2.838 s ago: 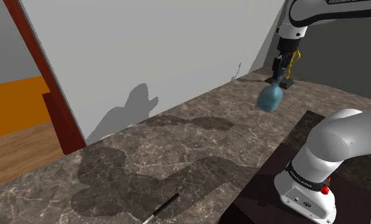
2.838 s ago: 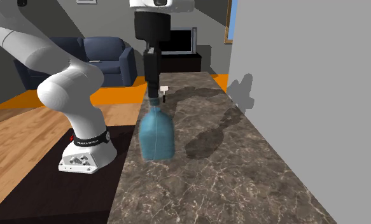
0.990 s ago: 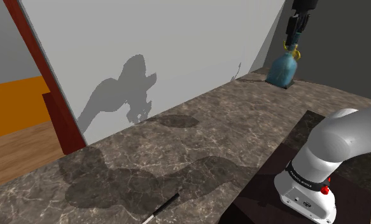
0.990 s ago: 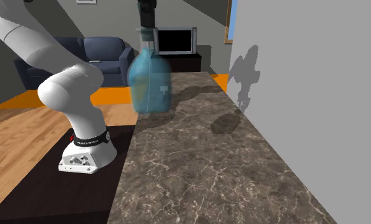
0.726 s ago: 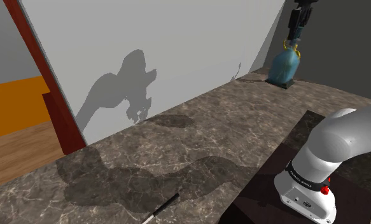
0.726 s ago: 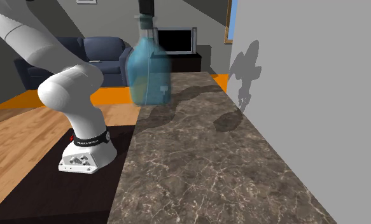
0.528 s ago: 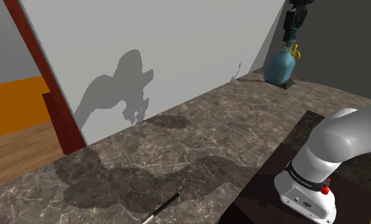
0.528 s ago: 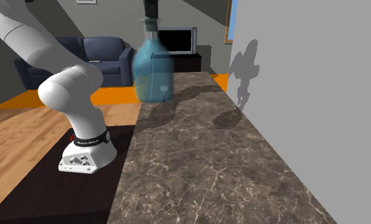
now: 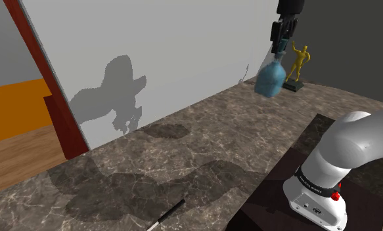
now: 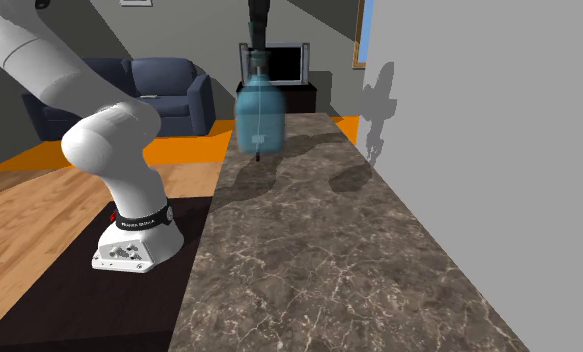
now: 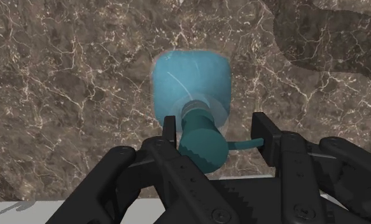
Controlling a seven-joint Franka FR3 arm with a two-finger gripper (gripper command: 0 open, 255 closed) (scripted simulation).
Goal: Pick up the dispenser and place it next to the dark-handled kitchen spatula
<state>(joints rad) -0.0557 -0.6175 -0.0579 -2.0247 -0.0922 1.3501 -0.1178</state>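
Wrist view: tool (image 11: 217, 129) snug around dispenser (image 11: 190, 79)

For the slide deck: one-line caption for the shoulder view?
Black pincer holds the blue dispenser above the marbled counter, far from the spatula.

Open marble counter (image 9: 203, 141), grey wall (image 9: 183, 46) alongside, yellow figurine (image 9: 297, 64) at far end, spatula (image 9: 167, 214) lying near edge
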